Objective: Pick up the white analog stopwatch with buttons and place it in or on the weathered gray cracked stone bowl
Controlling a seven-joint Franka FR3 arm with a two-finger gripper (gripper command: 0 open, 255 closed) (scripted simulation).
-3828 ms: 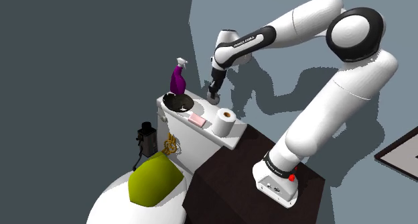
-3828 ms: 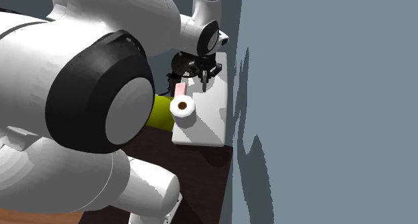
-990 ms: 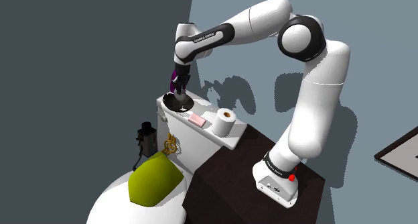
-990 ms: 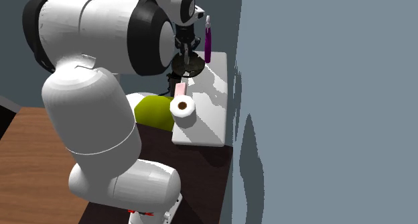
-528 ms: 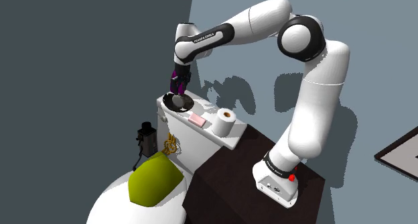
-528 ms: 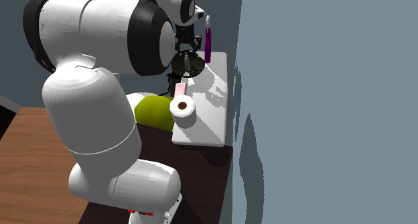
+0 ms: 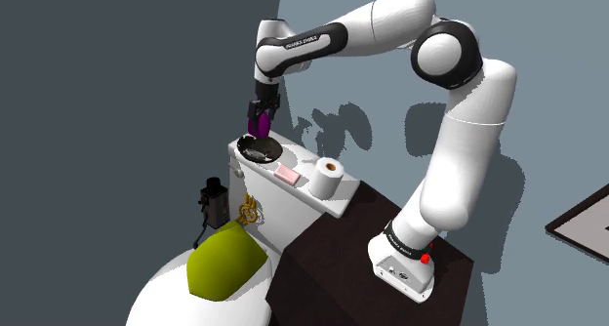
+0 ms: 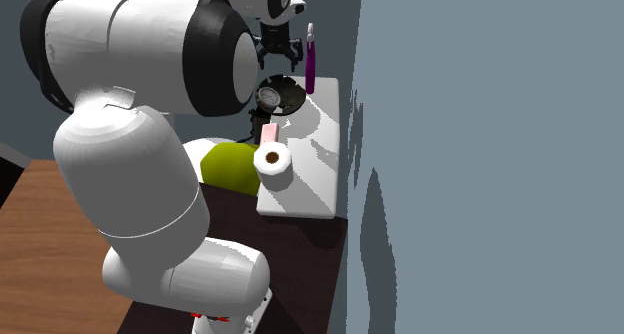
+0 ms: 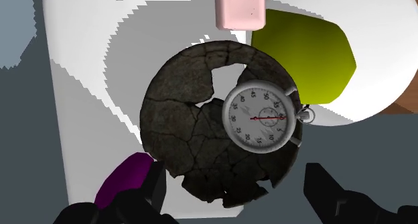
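The white-faced stopwatch [image 9: 260,117] with a metal rim lies face up inside the cracked dark grey stone bowl [image 9: 191,139], against one side of it. The bowl [image 7: 260,149] stands at the far end of a white surface [image 7: 298,199]. My gripper [image 9: 234,179] hangs open straight above the bowl, its fingers [image 9: 153,188] wide apart and touching nothing. From the shoulder view the gripper [image 7: 260,117] is a short way above the bowl. The second exterior view shows the stopwatch [image 8: 268,99] at the rim of the bowl [image 8: 288,90], under the gripper [image 8: 279,46].
A purple spray bottle [image 8: 311,64] stands just behind the bowl. A pink bar [image 7: 288,174] and a paper roll [image 7: 328,178] lie further along the white surface. A yellow-green rounded thing [image 7: 226,261] sits below, beside the dark stand [image 7: 332,265]. A grey wall [image 8: 480,152] runs close alongside.
The fingers have gone from shut on the stopwatch to wide open, leaving it in the bowl. The hand has risen a little above the bowl.
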